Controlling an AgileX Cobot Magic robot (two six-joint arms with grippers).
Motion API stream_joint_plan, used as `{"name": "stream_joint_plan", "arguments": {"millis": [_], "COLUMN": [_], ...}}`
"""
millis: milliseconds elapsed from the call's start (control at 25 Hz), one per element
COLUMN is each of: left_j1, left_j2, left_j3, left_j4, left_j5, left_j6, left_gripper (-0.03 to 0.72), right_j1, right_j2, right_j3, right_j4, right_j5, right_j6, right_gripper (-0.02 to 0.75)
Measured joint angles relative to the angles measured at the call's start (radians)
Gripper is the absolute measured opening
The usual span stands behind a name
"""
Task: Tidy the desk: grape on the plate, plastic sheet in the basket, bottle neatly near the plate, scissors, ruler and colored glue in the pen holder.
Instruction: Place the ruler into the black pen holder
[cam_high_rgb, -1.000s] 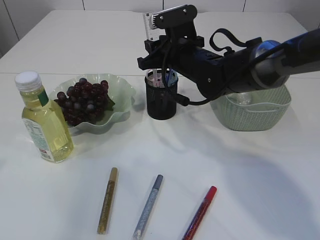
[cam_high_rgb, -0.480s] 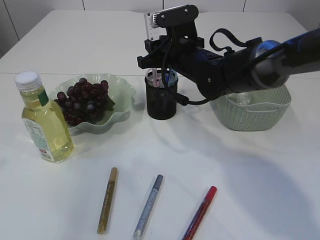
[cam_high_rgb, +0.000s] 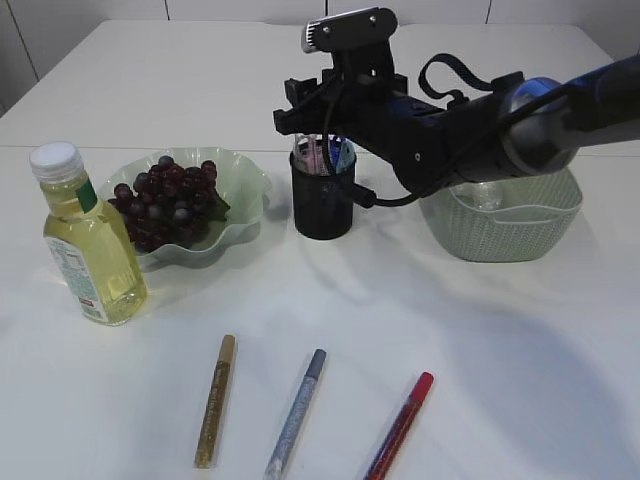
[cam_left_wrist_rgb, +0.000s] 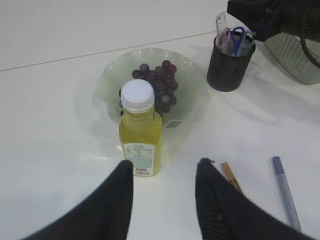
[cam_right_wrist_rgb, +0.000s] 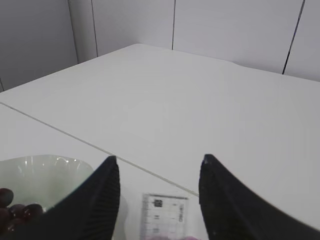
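My right gripper (cam_right_wrist_rgb: 159, 165) hovers open just above the black pen holder (cam_high_rgb: 322, 205). The clear ruler (cam_right_wrist_rgb: 164, 215) stands in the holder below the jaws, touching neither finger. Blue-handled scissors (cam_left_wrist_rgb: 242, 37) are in the holder too. Dark grapes (cam_high_rgb: 168, 200) lie on the pale green plate (cam_high_rgb: 245, 180), and the yellow bottle (cam_high_rgb: 88, 240) stands upright at the plate's front left. Gold (cam_high_rgb: 215, 400), silver (cam_high_rgb: 296, 412) and red (cam_high_rgb: 400, 425) glue pens lie on the table in front. My left gripper (cam_left_wrist_rgb: 165, 167) is open and empty, well back from and above the bottle.
A green woven basket (cam_high_rgb: 505, 225) stands right of the pen holder, partly behind my right arm, with something clear inside it. A seam crosses the white table behind the plate.
The right jaws have widened and let go of the ruler, which has dropped from above the gripper into the pen holder. The left gripper has not moved.
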Motion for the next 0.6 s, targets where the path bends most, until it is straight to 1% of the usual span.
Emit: {"name": "stream_joint_plan", "arguments": {"millis": [160, 400, 600], "left_j1": [0.000, 0.000, 0.000], "left_j2": [0.000, 0.000, 0.000], "left_j3": [0.000, 0.000, 0.000], "left_j4": [0.000, 0.000, 0.000], "left_j5": [0.000, 0.000, 0.008], "left_j6": [0.000, 0.000, 0.000], "left_gripper": [0.309, 0.309, 0.309], "right_j1": [0.000, 0.000, 0.000], "right_j2": [0.002, 0.002, -0.010], "right_j3": [-0.027, -0.083, -0.091], "right_j4": [0.019, 0.030, 0.030], "right_j5": [0.040, 0.169, 0.260], "right_j6": [0.002, 0.013, 0.019], "right_gripper": [0.416, 0.418, 0.417]}}
